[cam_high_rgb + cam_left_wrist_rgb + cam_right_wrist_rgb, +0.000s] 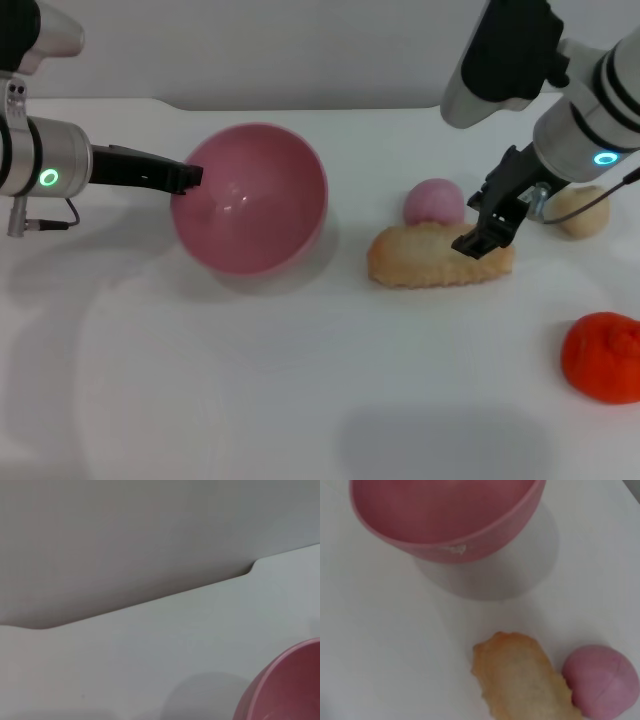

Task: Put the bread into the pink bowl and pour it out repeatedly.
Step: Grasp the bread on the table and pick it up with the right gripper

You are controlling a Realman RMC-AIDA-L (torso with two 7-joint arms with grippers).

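Red-orange lump (602,357): nearest, clear of work.
Bread (440,256): on table, underside up, long axis across; right gripper (483,238) directly over its right end, finger spread unclear.
Pink ball (434,201), beige lump (579,211): just behind.
Pink bowl (250,198): tilted; left gripper (186,177) at rim, apparently pinching.

The pink bowl (250,198) is glossy rose pink, inside and out. The bread (430,257) under the black right gripper (487,235) shows a plain tan, porous face with a darker orange rim — no stripes visible. Just beyond that gripper sit a matte pink ball (434,201) and a beige lump (578,208); nearer, a red-orange lump (602,357). The counter (300,400) is white.
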